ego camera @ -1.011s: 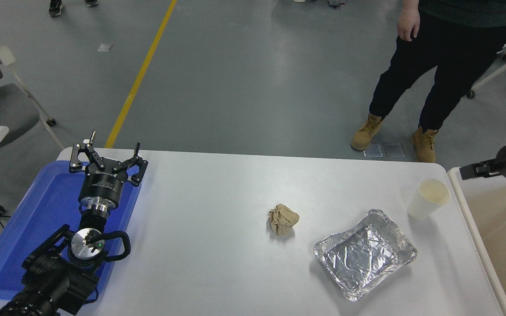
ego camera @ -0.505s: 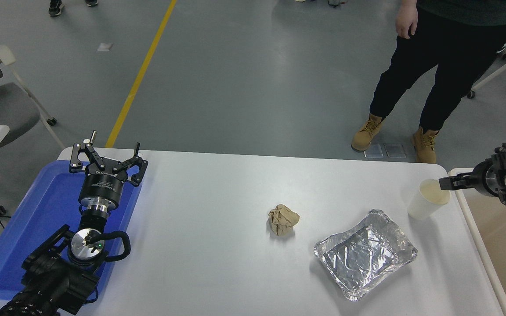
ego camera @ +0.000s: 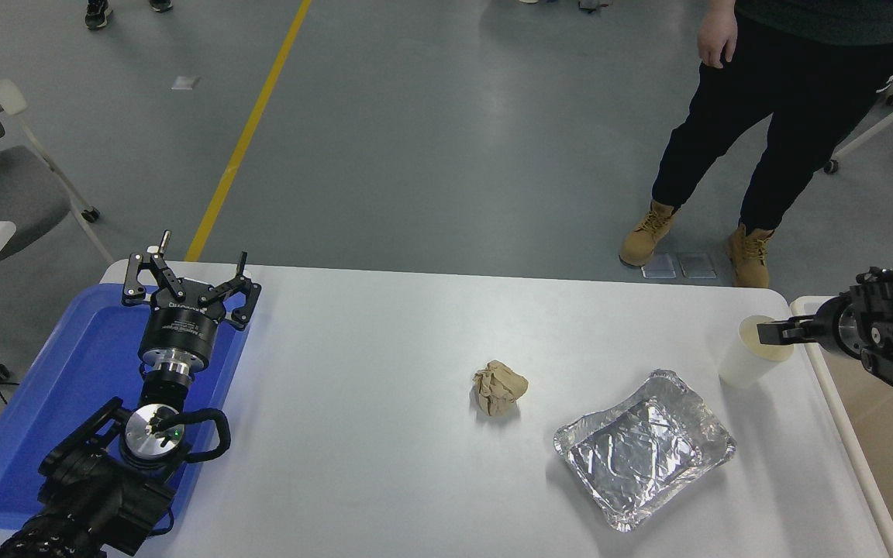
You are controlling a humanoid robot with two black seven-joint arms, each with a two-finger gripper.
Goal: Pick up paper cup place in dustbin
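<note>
The paper cup [ego camera: 743, 366] stands upright near the table's far right corner, white with a cream inside. My right gripper [ego camera: 774, 332] comes in from the right edge, and its black tip lies over the cup's rim and mouth, hiding part of the opening. The dustbin [ego camera: 830, 387], cream-beige with a thick off-white rim, stands just right of the table, beneath my right arm. Parked at the lower left, my left gripper [ego camera: 187, 273] is open above the blue tray.
A crumpled brown paper ball [ego camera: 500, 387] lies mid-table. A crinkled silver foil tray [ego camera: 644, 449] sits just left of and nearer than the cup. A blue tray [ego camera: 67, 372] occupies the left edge. A person [ego camera: 764, 116] stands beyond the far right corner.
My right arm has moved leftward and slightly down from over the dustbin until its tip is over the cup's mouth. The cup, the left arm and the other objects have not moved.
</note>
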